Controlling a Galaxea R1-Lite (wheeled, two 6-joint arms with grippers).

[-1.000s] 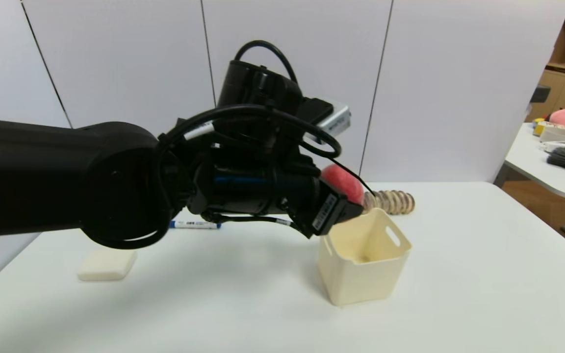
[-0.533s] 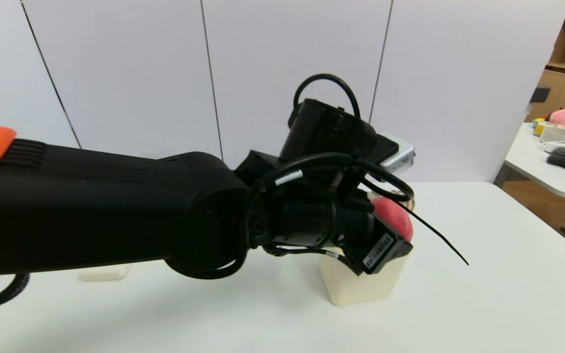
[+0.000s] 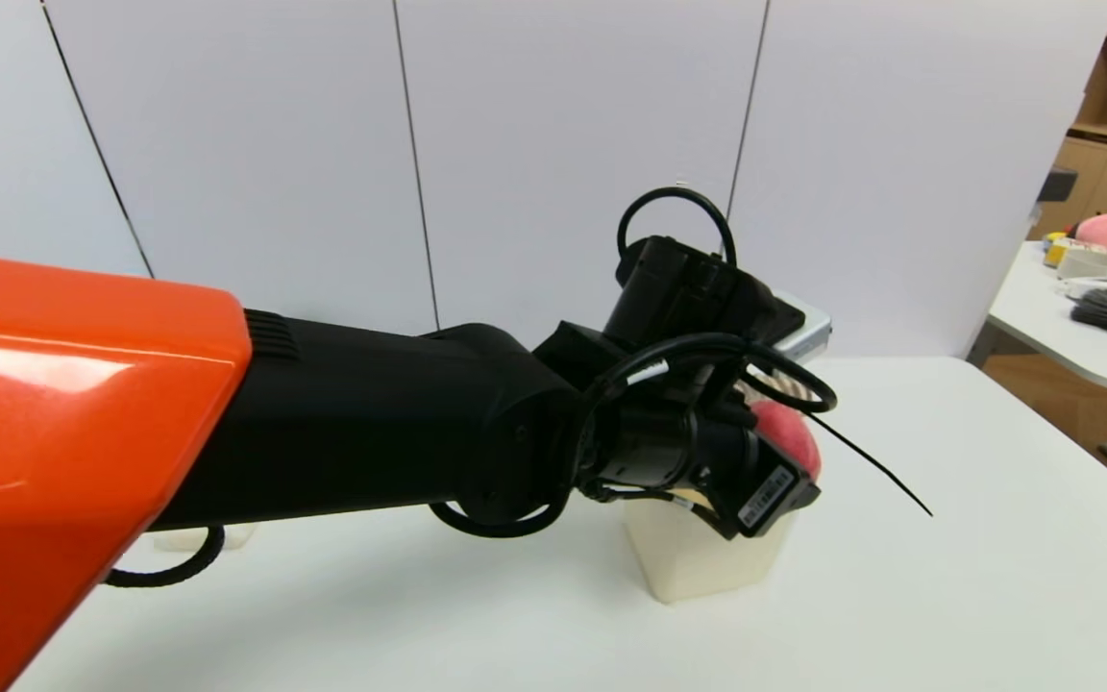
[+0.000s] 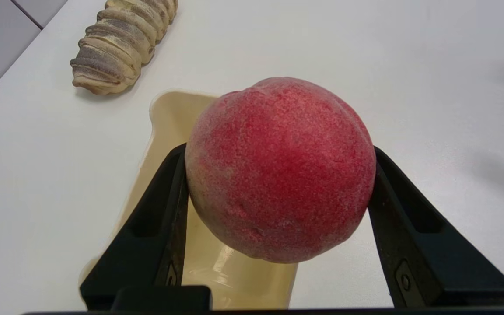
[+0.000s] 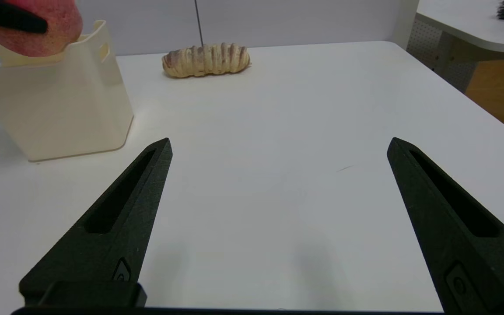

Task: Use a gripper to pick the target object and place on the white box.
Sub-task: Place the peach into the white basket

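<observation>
Over the white box (image 4: 164, 131), left end effector (image 4: 278, 175) grips the roundish peach (image 4: 280, 168), no clear long axis; right end effector (image 5: 278, 148) open above the white surface (image 5: 278, 109).

The left gripper (image 4: 280, 175) has its two black fingers (image 4: 155, 227) pressed against either side of a red-pink peach (image 4: 280, 170), holding it above the open cream-white box (image 4: 164, 113). The box stands on a white table (image 4: 409, 65), and a ridged tan bread roll (image 4: 118, 43) lies farther off beyond it.
</observation>
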